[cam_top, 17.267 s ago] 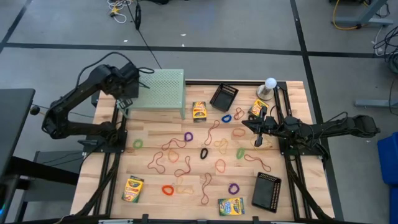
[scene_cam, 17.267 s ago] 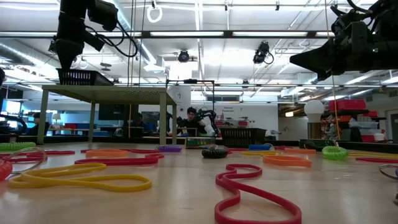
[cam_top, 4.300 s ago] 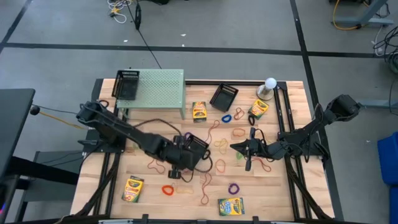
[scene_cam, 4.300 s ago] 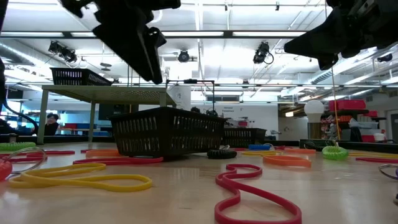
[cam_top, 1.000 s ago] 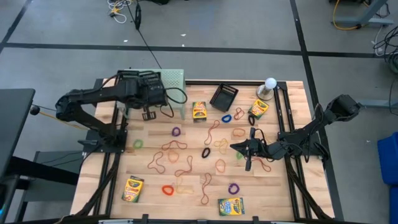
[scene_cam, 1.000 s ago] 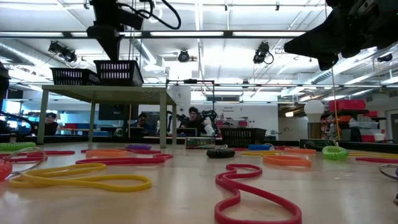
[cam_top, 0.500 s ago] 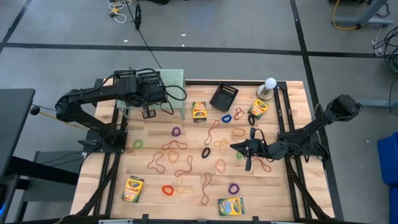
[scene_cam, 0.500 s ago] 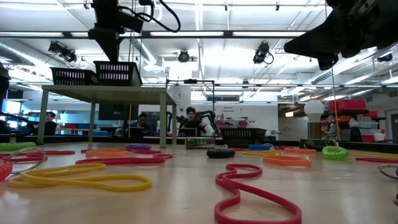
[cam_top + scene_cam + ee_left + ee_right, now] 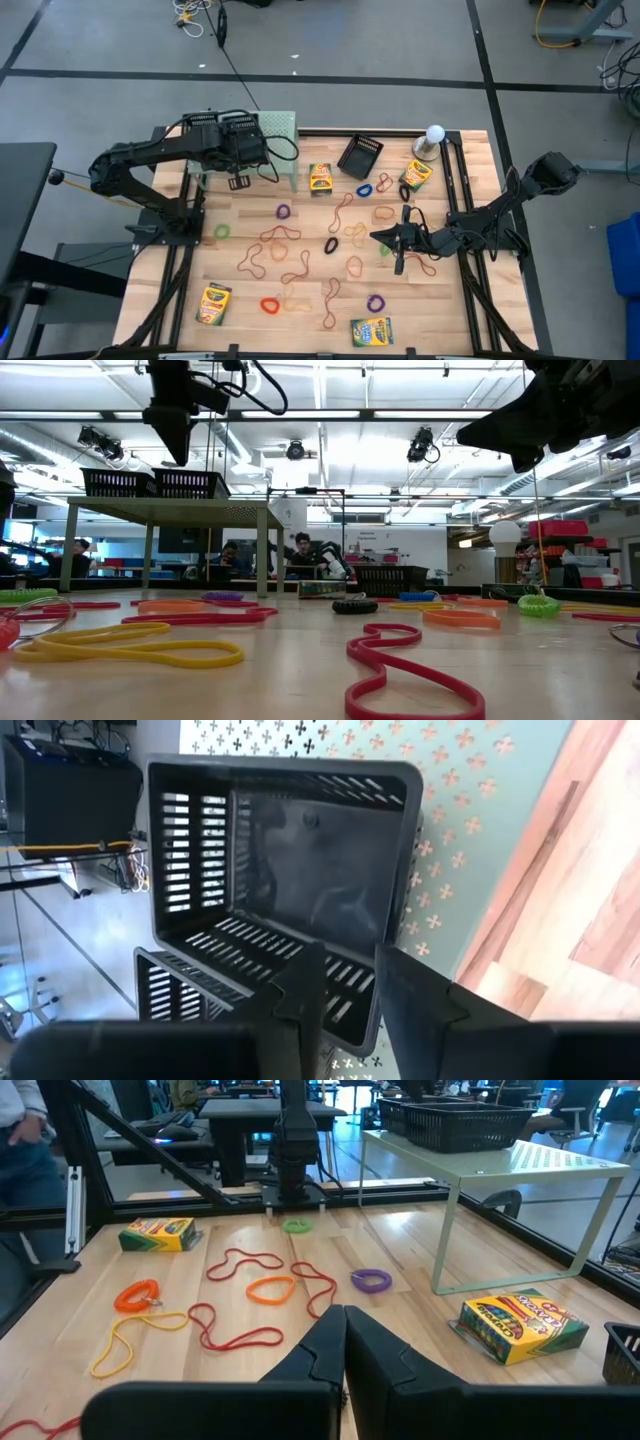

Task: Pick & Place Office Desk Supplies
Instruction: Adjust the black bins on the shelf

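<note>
Left gripper [image 9: 345, 982]: over the green stand [image 9: 285, 128], fingers parted a little, holding nothing; I can't tell how wide.
Tray [image 9: 285, 870]: on the stand, straight beyond the fingertips, beside a second tray [image 9: 118, 483].
Right gripper [image 9: 376, 236]: closed, empty, well above the table, right of the middle.
Third tray [image 9: 360, 156]: on the table, at the back, behind the right gripper.
Likely next: left gripper closes again over the stand.

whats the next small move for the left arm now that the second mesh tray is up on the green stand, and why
Probably close the left gripper again over the stand. The second black mesh tray already sits on the pale green perforated stand beside the first tray, and the fingers look parted, with the tray's near wall between them. Closing again should let it shift the tray.
</note>
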Robot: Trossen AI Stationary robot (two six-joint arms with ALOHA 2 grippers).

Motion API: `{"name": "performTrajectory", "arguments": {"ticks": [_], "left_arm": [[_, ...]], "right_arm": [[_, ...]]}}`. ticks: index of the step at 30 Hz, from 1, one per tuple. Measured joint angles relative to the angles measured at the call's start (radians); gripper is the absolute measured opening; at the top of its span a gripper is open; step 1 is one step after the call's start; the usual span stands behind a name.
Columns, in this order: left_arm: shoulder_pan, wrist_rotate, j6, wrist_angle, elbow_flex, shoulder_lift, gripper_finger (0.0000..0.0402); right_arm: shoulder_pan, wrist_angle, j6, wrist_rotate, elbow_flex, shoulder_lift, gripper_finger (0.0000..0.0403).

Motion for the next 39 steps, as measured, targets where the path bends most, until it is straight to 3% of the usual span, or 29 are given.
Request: {"name": "performTrajectory", "arguments": {"ticks": [7,13,19,23,29,39], "left_arm": [[0.0,-0.071,-0.051,-0.007,0.013,-0.005,0.011],[0.027,-0.02,-0.14,-0.012,0.096,-0.005,0.0106],[0.202,0.063,-0.37,-0.075,0.141,-0.006,0.0077],[0.337,0.07,-0.437,-0.117,0.126,-0.006,0.0048],[0.463,0.07,-0.43,-0.084,0.076,-0.006,0.0009],[0.537,0.115,-0.348,-0.002,0.001,-0.006,0.001]], "right_arm": [[0.0,0.0,0.003,0.0,0.0,0.0,0.0011],[0.0,0.0,0.003,0.003,0.0,0.0,0.0011],[0.0,0.0,0.003,0.003,0.0,0.0,0.0011],[0.0,0.0,0.003,0.002,0.0,0.0,0.0011],[0.0,0.0,0.002,0.002,0.0,0.0,0.0011],[0.0,0.001,0.0,-0.001,0.0,0.0,0.0011]]}}
